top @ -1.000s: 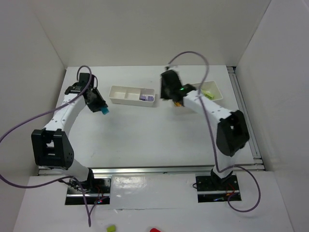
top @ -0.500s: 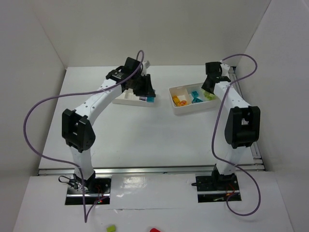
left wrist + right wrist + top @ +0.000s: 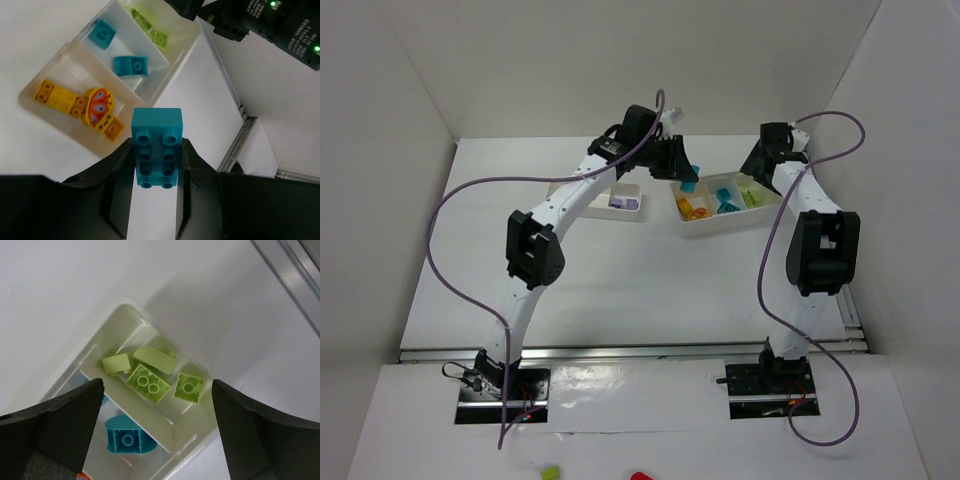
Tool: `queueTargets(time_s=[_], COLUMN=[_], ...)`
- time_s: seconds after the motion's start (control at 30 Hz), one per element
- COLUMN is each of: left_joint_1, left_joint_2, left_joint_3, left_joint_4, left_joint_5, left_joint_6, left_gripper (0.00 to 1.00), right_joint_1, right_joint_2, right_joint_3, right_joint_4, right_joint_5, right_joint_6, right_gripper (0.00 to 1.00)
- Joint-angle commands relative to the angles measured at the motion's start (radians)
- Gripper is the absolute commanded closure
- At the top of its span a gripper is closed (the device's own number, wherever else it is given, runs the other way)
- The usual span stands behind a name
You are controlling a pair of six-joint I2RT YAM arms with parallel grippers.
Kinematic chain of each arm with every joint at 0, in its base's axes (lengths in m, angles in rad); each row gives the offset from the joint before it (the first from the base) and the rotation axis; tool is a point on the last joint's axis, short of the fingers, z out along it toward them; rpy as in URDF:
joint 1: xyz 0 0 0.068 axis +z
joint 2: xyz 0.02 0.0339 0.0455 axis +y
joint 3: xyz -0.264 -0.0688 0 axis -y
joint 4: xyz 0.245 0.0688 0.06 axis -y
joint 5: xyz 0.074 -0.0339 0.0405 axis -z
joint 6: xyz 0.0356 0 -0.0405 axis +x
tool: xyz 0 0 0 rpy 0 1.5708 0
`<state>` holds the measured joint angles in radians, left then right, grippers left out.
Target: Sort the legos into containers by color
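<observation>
My left gripper (image 3: 156, 150) is shut on a teal lego brick (image 3: 156, 124), hanging by the far long side of the right container (image 3: 165, 80). In the top view, gripper (image 3: 678, 166) and brick (image 3: 688, 174) are at that tray's back-left corner (image 3: 720, 226). The tray holds yellow-orange legos (image 3: 60, 95), two teal ones (image 3: 131, 65) and several lime ones (image 3: 149, 382). My right gripper (image 3: 156, 390) is open and empty above the lime compartment (image 3: 752, 196). The left container (image 3: 570, 208) holds purple legos (image 3: 624, 202).
The right arm's black wrist (image 3: 270, 22) hangs close beyond the right tray. A metal rail (image 3: 295, 270) runs along the table's right edge just past the tray. White walls close in the back and sides. A round butterfly piece (image 3: 99, 106) lies with the yellow legos.
The left arm swung right from the table's left side to the right tray, carrying the teal brick. The right gripper moved back over the lime compartment and opened.
</observation>
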<state>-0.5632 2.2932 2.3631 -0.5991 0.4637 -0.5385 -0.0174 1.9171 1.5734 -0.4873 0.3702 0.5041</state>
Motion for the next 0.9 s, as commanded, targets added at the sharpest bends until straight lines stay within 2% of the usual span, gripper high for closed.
queueTargets(time_s=[0.0, 0.03, 0.13, 0.23, 0.4, 0.53, 0.63, 0.7, 0.73, 0.77, 0.8, 0.83, 0.87], left_joint_1=[-0.006, -0.006, -0.015, -0.037, -0.075, -0.095, -0.104, -0.104, -0.104, -0.104, -0.104, -0.104, -0.104], left_joint_2=[0.067, 0.089, 0.205, 0.284, 0.339, 0.39, 0.419, 0.431, 0.44, 0.44, 0.44, 0.44, 0.44], left_joint_3=[-0.004, -0.004, 0.073, 0.124, 0.137, 0.179, 0.188, 0.188, 0.188, 0.188, 0.188, 0.188, 0.188], left_joint_4=[0.238, 0.357, 0.497, 0.626, 0.697, 0.74, 0.762, 0.777, 0.777, 0.777, 0.777, 0.777, 0.777], left_joint_5=[0.153, 0.174, 0.223, 0.199, 0.047, 0.006, -0.025, -0.025, -0.025, -0.025, -0.04, -0.04, -0.051], left_joint_6=[-0.122, -0.153, -0.277, -0.363, -0.382, -0.411, -0.411, -0.422, -0.431, -0.431, -0.431, -0.431, -0.422], left_gripper=[0.99, 0.99, 0.99, 0.99, 1.0, 0.99, 0.91, 0.81, 0.66, 0.57, 0.44, 0.18, 0.06], right_joint_1=[0.007, 0.007, 0.007, 0.007, 0.007, 0.007, 0.007, 0.007, 0.007, 0.007, 0.007, 0.007, 0.007], right_joint_2=[-0.134, -0.17, -0.329, -0.476, -0.662, -0.728, -0.728, -0.728, -0.718, -0.718, -0.718, -0.707, -0.707], right_joint_3=[0.01, -0.045, -0.177, -0.283, -0.371, -0.381, -0.36, -0.346, -0.337, -0.337, -0.337, -0.328, -0.328], right_joint_4=[-0.005, -0.005, -0.005, -0.016, -0.082, -0.125, -0.166, -0.18, -0.18, -0.18, -0.18, -0.171, -0.171], right_joint_5=[0.019, 0.019, 0.009, 0.009, -0.01, -0.022, -0.022, -0.022, -0.022, -0.022, -0.022, -0.022, -0.022], right_joint_6=[0.005, 0.019, 0.034, 0.066, 0.088, 0.097, 0.088, 0.088, 0.077, 0.077, 0.068, 0.068, 0.068], right_gripper=[0.04, 0.04, 0.04, 0.04, 0.04, 0.04, 0.04, 0.04, 0.04, 0.04, 0.04, 0.04, 0.04])
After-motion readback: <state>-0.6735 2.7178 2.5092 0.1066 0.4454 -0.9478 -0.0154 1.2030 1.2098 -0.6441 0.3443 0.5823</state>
